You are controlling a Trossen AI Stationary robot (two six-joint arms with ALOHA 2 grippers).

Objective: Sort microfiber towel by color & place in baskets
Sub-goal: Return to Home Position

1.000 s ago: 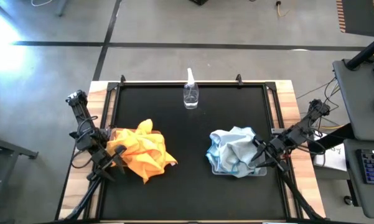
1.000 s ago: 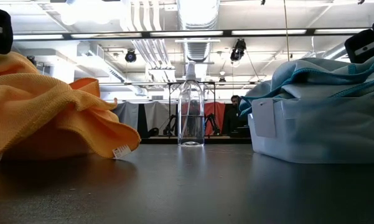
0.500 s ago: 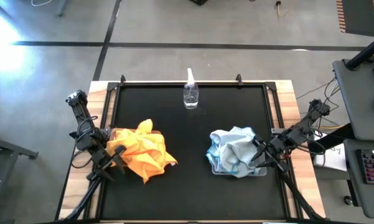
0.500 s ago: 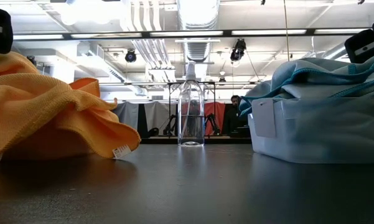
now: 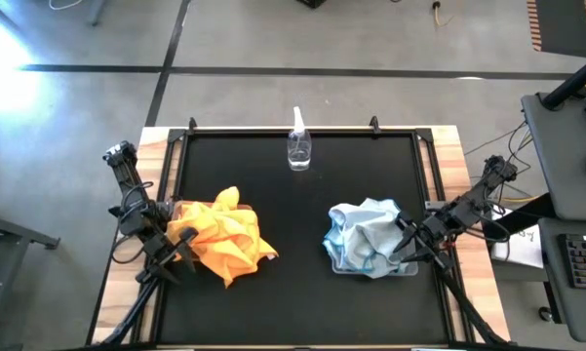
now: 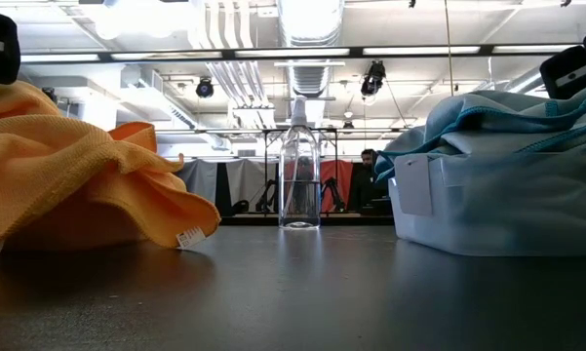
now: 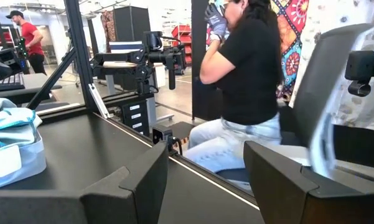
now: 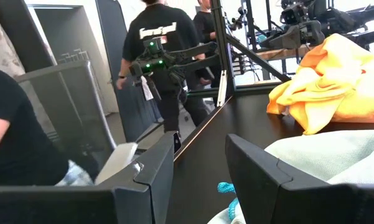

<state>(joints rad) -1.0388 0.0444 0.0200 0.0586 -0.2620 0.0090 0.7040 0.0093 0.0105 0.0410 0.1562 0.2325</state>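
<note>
Sorted by colour.
One orange heap [image 5: 219, 236] beside left gripper [image 5: 175, 255], jaws apart; one blue heap [image 5: 366, 234] in clear bin [image 6: 488, 214] beside right gripper [image 5: 407, 244], jaws apart; one bottle [image 5: 298, 148] behind.

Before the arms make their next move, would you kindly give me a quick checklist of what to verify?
1. Left end effector open, holding nothing: ok.
2. Right end effector open, holding nothing: ok.
3. Blue towels sit in the clear bin: ok.
4. Orange towels properly contained: cannot tell; the pile hides whatever lies beneath, and one corner drapes onto the mat.
5. Spray bottle upright at the rear, apart from both arms: ok.
</note>
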